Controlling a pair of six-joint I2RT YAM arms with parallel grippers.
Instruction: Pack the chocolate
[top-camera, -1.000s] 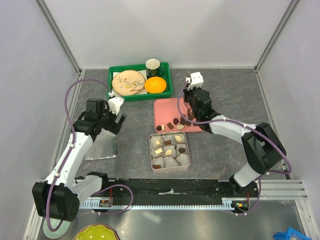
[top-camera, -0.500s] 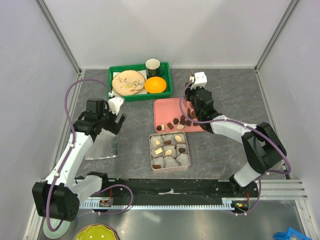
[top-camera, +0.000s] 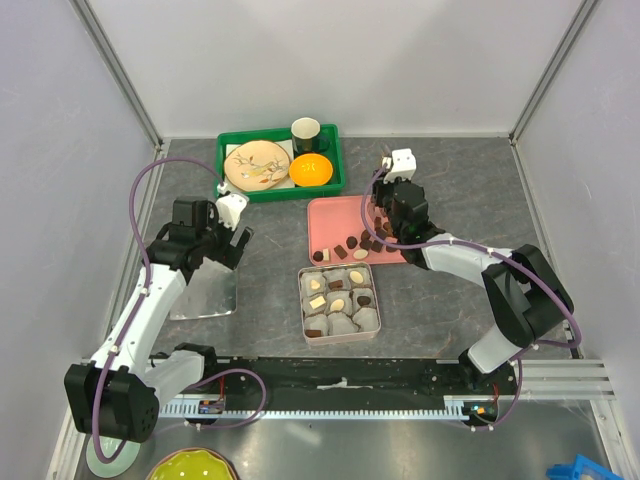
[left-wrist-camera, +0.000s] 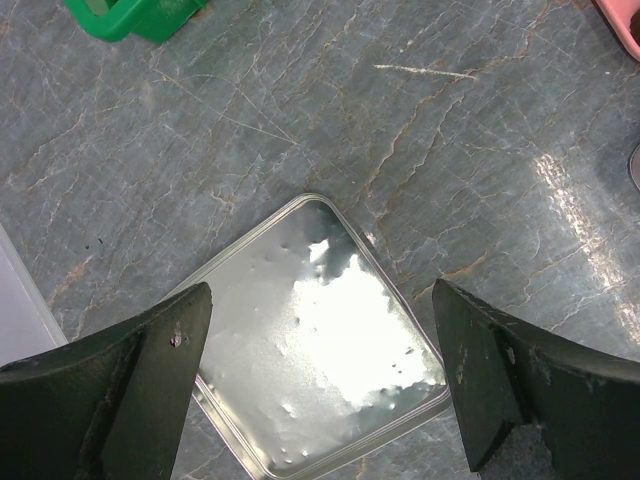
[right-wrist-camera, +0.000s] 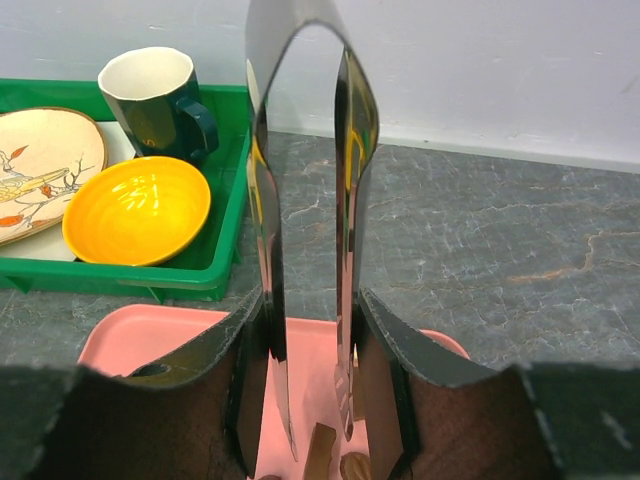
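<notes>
Chocolate (top-camera: 317, 301), oval and blocky, partly fills a square metal tin (top-camera: 302, 312)

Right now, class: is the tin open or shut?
Open. The tin shows its chocolates from above; its lid lies apart on the table.

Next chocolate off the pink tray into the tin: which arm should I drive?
Right. The right claw hangs over the pink tray, beside the loose chocolate pieces, jaws apart. The left claw sits open over the tin lid, left of the tin, away from the tray.
</notes>
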